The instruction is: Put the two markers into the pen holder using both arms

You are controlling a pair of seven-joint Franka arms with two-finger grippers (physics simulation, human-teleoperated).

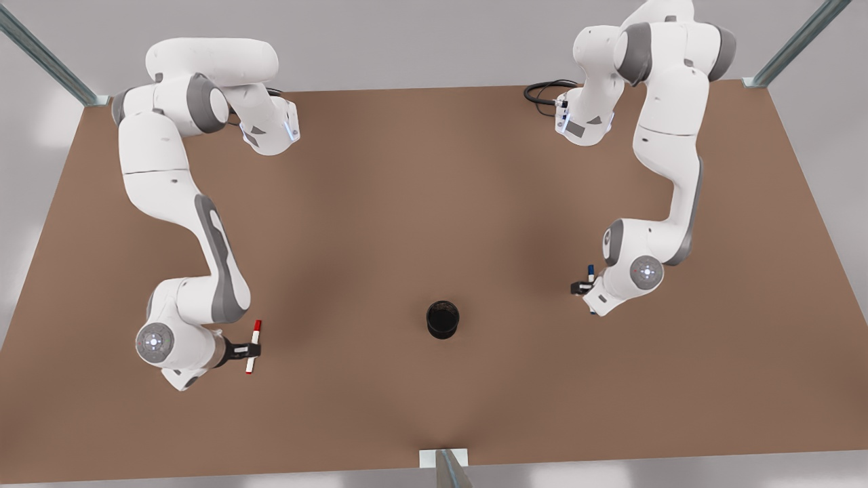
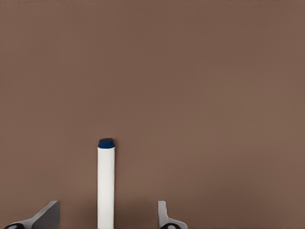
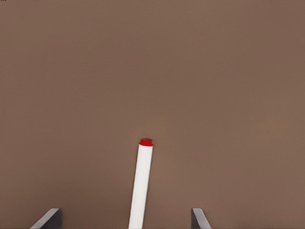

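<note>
Front view: my right tool (image 1: 248, 350) is open around the red marker (image 1: 253, 346) at that view's left, my left tool (image 1: 582, 287) open around the blue marker (image 1: 590, 273) at its right. The pen holder (image 1: 443, 319) stands between them on the counter (image 1: 434, 190), apparently empty.

Left wrist view: the blue marker (image 2: 106, 183) lies on the table between the open fingers (image 2: 45, 215).

Right wrist view: the red marker (image 3: 141, 183) lies slightly tilted between the open fingers; I should grip it first and go one arm at a time.

A flat brown tabletop (image 1: 434, 203) fills the scene, matte and evenly lit, with soft darker shading toward its middle. Pale grey floor (image 1: 407, 41) surrounds it. Grey metal frame struts (image 1: 41, 57) meet the far corners; another strut (image 1: 449, 468) stands at the near edge.
</note>
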